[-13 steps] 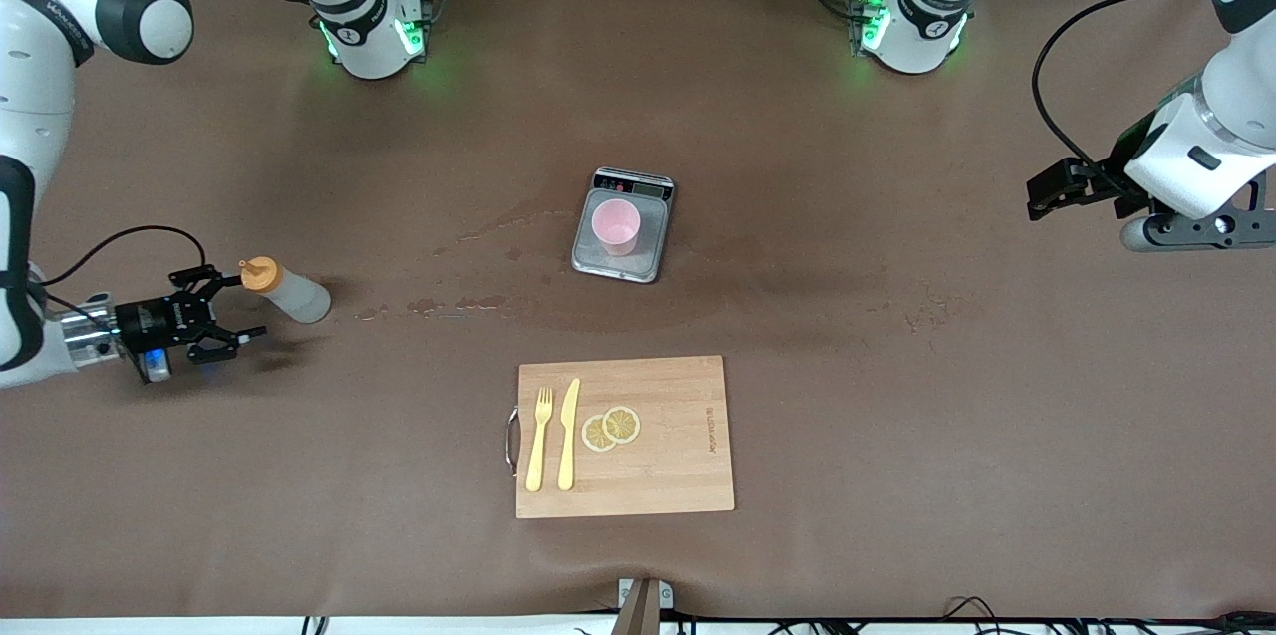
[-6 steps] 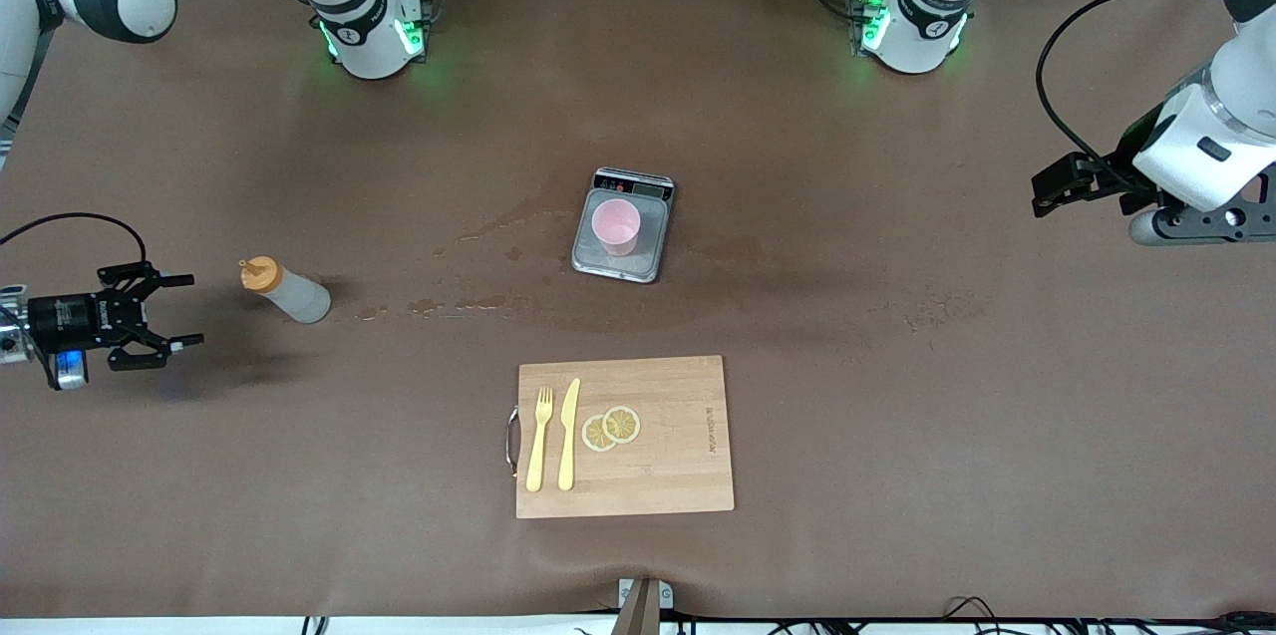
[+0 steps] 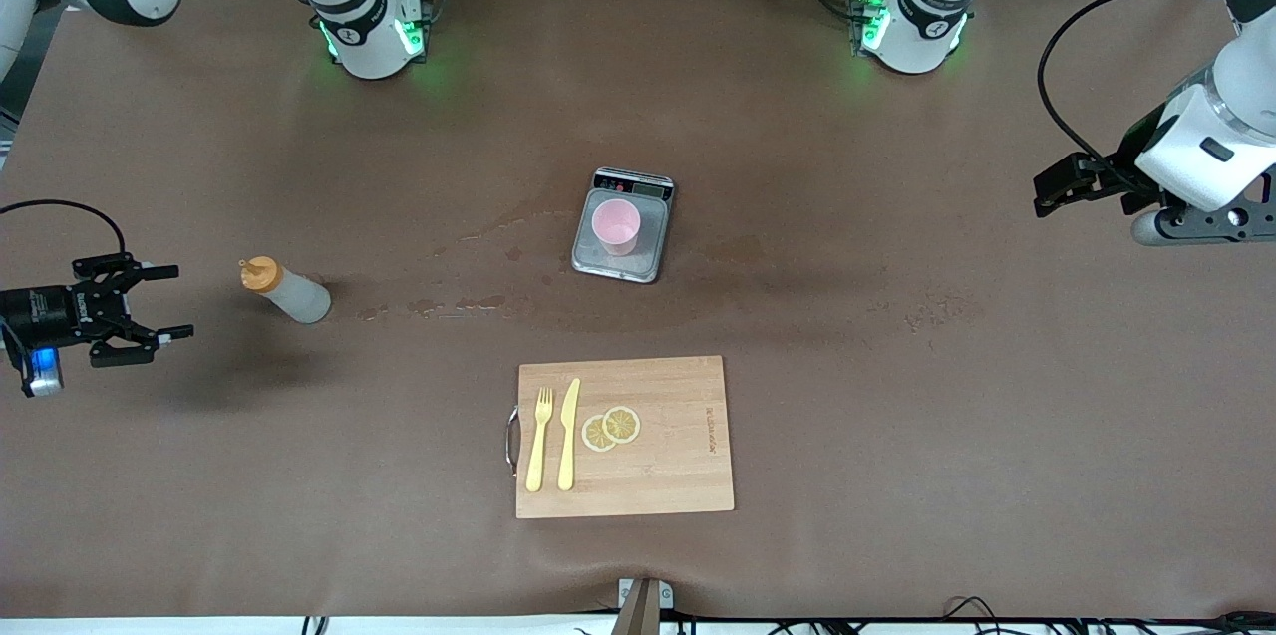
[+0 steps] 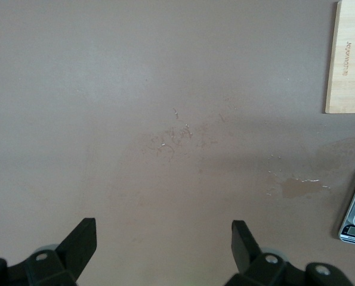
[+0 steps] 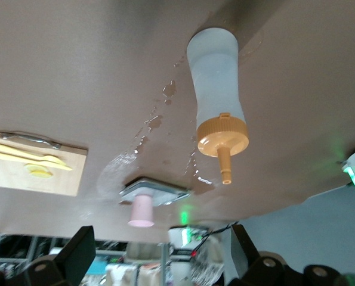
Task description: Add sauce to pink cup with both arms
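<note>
On scale at table centre: pink cup (image 3: 615, 225); sauce (image 3: 284, 290) stands free toward right arm's end

Sauce bottle upright on brown mat, translucent whitish body slightly waisted, ribbed orange cap with narrow nozzle, nothing touching it. Pink cup plain, tapered, no handle, on the scale (image 3: 623, 224), whose grey plate is wider than the cup; display digits unreadable. Wet patches (image 3: 469, 301) on mat between bottle and scale. Bamboo board (image 3: 638, 441), nearer the front camera than the scale, carries yellow fork (image 3: 539, 439), yellow knife (image 3: 568, 433) and two lemon slices (image 3: 611, 428); metal handle on one short edge. Right gripper (image 3: 164, 300) high over the mat beside the bottle, apart from it, fingers spread, empty; arm cut off by frame edge. Left gripper (image 4: 164, 238) over bare mat at left arm's end, fingers wide apart, empty
</note>
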`<action>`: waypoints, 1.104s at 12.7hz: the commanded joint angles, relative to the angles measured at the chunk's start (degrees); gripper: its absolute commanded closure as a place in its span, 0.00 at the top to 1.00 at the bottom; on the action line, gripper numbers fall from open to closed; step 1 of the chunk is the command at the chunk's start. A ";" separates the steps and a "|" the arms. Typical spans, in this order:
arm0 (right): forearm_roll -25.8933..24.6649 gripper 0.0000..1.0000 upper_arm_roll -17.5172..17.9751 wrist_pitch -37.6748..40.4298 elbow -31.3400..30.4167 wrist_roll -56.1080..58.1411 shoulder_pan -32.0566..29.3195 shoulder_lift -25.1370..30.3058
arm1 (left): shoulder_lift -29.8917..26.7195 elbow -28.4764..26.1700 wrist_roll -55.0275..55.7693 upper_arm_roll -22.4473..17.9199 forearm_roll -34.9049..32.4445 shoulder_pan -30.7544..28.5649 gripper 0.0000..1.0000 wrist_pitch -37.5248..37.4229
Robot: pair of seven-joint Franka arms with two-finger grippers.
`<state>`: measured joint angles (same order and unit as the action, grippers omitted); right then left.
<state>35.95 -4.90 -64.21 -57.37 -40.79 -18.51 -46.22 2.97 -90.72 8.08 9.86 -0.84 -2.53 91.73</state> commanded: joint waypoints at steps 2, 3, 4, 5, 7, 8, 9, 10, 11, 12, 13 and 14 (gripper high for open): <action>-10.97 1.00 -0.11 -0.30 1.56 12.45 6.02 3.67 | -0.51 -0.33 -0.70 -0.02 0.31 -0.20 1.00 -0.15; -12.12 1.00 -0.20 -0.30 1.56 13.10 7.25 4.64 | -0.51 -0.33 -0.70 -0.02 0.31 -0.20 1.00 -0.15; -13.61 1.00 -0.11 -0.30 1.56 13.19 8.65 5.95 | -0.34 -0.25 -0.70 -0.02 0.31 -0.20 1.00 -0.06; -15.98 1.00 -0.20 -0.38 1.56 13.28 10.76 7.18 | -0.34 -0.33 -0.70 -0.02 0.31 -0.11 1.00 -0.06; -18.63 1.00 0.15 -4.14 1.48 14.07 12.71 9.91 | -0.34 -0.42 -0.70 -0.02 0.22 -0.20 1.00 -0.06; -18.90 1.00 0.07 -4.95 1.22 16.68 12.89 10.44 | -0.34 -0.42 -0.70 -0.02 0.31 -0.20 1.00 -0.06; -20.29 1.00 0.07 -5.04 1.21 21.67 13.15 10.97 | -0.42 -0.42 -0.70 -0.02 0.31 -0.29 1.00 -0.06; -22.22 1.00 0.15 -6.78 0.86 25.72 13.50 12.28 | -0.43 -0.51 -0.70 -0.02 0.31 -0.29 1.00 -0.06; -22.94 1.00 0.07 -8.63 -1.49 28.46 13.68 13.77 | -0.43 -0.51 -0.70 -0.02 0.22 -0.29 1.00 -0.06; -23.03 1.00 0.07 -10.74 -4.56 31.53 13.42 15.79 | -0.43 -0.51 -0.70 -0.02 0.31 -0.29 1.00 -0.06; -23.38 1.00 -0.02 -14.32 -9.81 34.44 13.59 19.12 | -0.43 -0.51 -0.70 -0.02 0.31 -0.29 1.00 -0.06; -24.43 1.00 0.07 -20.19 -17.78 35.60 13.85 24.02 | -0.43 -0.59 -0.70 -0.02 0.31 -0.29 1.00 -0.06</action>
<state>13.89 -4.95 -76.54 -60.07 -9.40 -5.16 -32.03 3.09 -90.79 8.08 9.84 -0.84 -2.55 91.73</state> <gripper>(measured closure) 0.000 0.000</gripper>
